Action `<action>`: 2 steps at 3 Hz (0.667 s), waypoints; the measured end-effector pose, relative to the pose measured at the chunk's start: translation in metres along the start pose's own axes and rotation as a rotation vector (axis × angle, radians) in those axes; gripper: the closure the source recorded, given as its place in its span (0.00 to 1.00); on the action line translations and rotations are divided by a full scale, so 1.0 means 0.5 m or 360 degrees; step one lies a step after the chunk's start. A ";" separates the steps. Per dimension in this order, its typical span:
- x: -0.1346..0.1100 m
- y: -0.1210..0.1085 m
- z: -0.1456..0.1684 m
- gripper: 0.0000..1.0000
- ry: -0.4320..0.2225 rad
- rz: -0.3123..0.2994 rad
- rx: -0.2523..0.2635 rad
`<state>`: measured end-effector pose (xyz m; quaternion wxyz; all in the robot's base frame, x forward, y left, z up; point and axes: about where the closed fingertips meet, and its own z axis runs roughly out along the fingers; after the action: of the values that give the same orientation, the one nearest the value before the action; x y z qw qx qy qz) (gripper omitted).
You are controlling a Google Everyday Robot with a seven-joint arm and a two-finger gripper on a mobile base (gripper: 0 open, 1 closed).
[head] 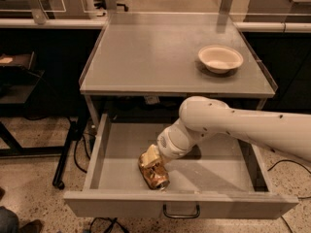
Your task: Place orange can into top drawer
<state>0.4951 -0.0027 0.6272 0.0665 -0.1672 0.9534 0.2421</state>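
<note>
The top drawer point(116, 149) is pulled open under the grey table, with its dark handle point(181, 212) at the front. The orange can point(154, 173), copper-brown and shiny, is inside the drawer near the front wall, left of middle, tilted with one end toward me. My gripper point(150, 157) reaches down into the drawer from the right on the white arm point(233, 125) and is shut on the can's upper part. The can is at or just above the drawer bottom; I cannot tell whether it touches.
A white bowl point(220, 58) sits on the grey tabletop point(160, 57) at the back right. The drawer's side walls point(96, 149) flank the arm. A dark cart frame and cables point(68, 149) stand on the floor to the left.
</note>
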 end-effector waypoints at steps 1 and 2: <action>0.002 -0.002 0.002 1.00 0.0006 0.0011 0.0003; 0.002 -0.002 0.002 0.81 0.0006 0.0011 0.0003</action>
<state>0.4947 -0.0033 0.6255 0.0641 -0.1641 0.9544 0.2411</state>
